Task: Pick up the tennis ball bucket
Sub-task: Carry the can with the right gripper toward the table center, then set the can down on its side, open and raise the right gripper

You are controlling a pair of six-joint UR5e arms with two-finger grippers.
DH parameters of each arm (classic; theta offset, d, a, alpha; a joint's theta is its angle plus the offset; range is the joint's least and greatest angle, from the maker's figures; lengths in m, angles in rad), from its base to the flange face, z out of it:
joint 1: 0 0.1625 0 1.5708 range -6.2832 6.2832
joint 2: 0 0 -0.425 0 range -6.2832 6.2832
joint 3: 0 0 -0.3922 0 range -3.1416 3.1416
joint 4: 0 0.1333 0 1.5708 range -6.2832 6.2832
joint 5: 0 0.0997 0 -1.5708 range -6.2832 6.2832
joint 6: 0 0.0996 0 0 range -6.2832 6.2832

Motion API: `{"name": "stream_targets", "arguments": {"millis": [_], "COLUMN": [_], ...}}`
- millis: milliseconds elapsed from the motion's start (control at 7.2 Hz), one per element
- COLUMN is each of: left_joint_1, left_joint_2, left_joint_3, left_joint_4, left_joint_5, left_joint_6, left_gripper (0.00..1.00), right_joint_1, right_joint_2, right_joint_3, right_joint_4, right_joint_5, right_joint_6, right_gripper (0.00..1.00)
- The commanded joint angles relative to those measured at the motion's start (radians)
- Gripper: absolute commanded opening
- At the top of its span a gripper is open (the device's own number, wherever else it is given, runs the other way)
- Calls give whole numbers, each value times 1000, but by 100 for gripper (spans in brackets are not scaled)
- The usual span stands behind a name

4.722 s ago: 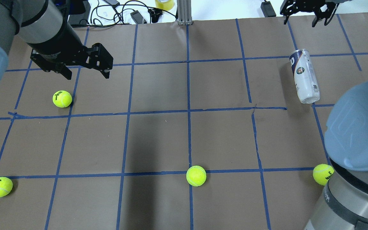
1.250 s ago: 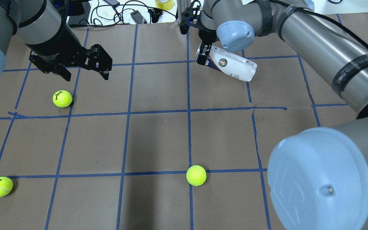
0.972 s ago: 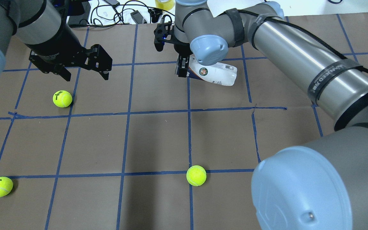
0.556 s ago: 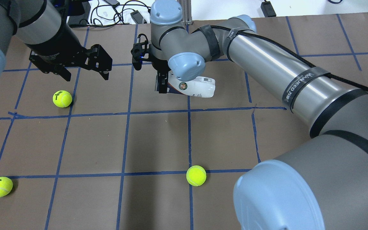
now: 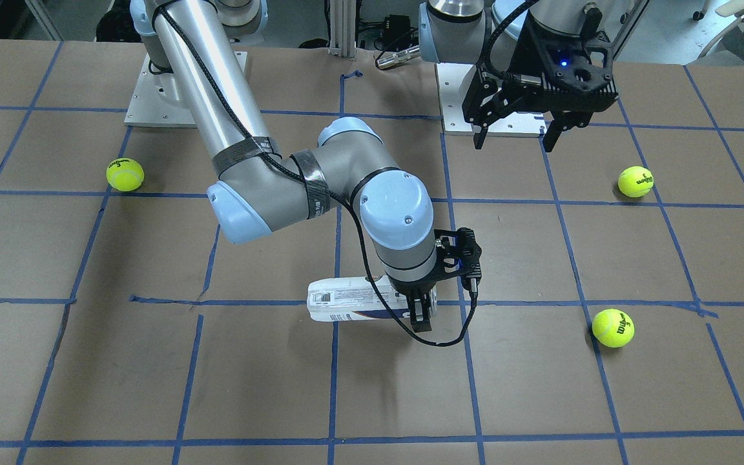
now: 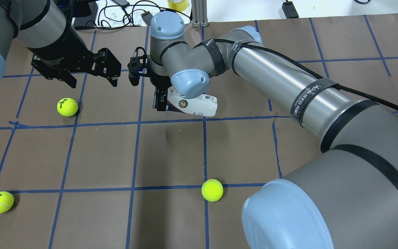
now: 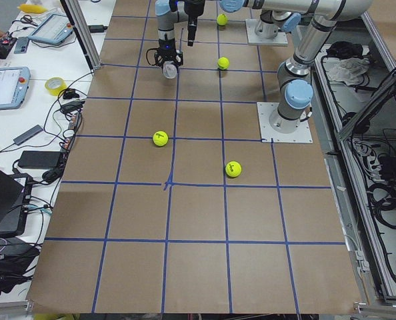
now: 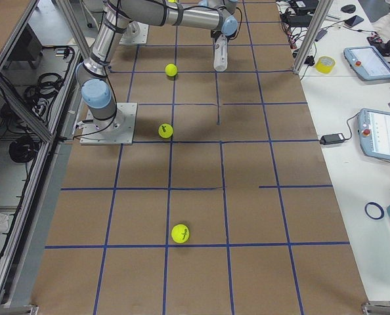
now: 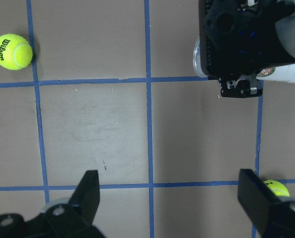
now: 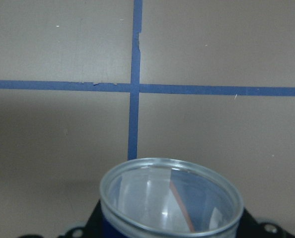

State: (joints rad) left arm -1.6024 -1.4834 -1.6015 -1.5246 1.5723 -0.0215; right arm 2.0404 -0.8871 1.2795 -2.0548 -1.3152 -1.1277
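And the tennis ball can [image 5: 346, 306] is up off the desk [image 5: 152, 387]! The right gripper [image 5: 420, 320] has it pinched at one end, its two fingers pressed onto the can's sides, and the can hangs out sideways from that grip. Its shadow [image 6: 171, 133] lies on the paper, apart from it, so I'd call it airborne, though not by much.

Here's the geometry that matters. The can's long axis runs close to level, across the desk from side to side. The grip is at the open end, the end toward the robot's left, and the rest of the body juts out toward the robot's right with nothing under it. The right wrist camera looks straight down past the open mouth to the taped grid below.

The left gripper [image 5: 514, 143] hangs spread wide and empty over its own side of the desk. It is near the can's open end but well clear of touching it. The right arm owns this one: it reaches across the middle of the desk, and the can sits directly below its wrist.

Four tennis balls [image 5: 613, 327] lie loose on the paper, all well away from the can.

My read: the lift looks done or nearly so, and any further rise is simply straight up. The risk is that one-ended hold. With the body sticking out level, a jerk could let it sag or twist in the fingers.
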Motion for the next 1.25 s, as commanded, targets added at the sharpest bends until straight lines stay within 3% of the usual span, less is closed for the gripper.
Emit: {"name": "stream_targets", "arguments": {"millis": [0, 278, 556, 833, 972, 1111], "left_joint_1": [1, 1, 4, 30, 57, 77], "left_joint_2": [0, 0, -11, -38, -61, -99], "left_joint_3": [0, -2, -2, -18, -35, -49], "left_joint_4": [0, 0, 3, 13, 20, 21], "left_joint_5": [0, 0, -9, -49, -134, -155], "left_joint_6": [0, 0, 5, 15, 34, 78], "left_gripper": [100, 100, 100, 100, 100, 100], "right_joint_1": [-2, 0, -11, -96, -144, -188], "right_joint_2": [16, 8, -9, -58, -116, -181], "right_joint_3": [27, 30, 29, 30, 34, 34], "right_joint_4": [-16, -15, -13, 5, 89, 170], "right_joint_5": [60, 1, 10, 37, 78, 68], "right_joint_6": [5, -12, -35, -57, -23, -17], "right_gripper": [98, 100, 100, 100, 100, 100]}}
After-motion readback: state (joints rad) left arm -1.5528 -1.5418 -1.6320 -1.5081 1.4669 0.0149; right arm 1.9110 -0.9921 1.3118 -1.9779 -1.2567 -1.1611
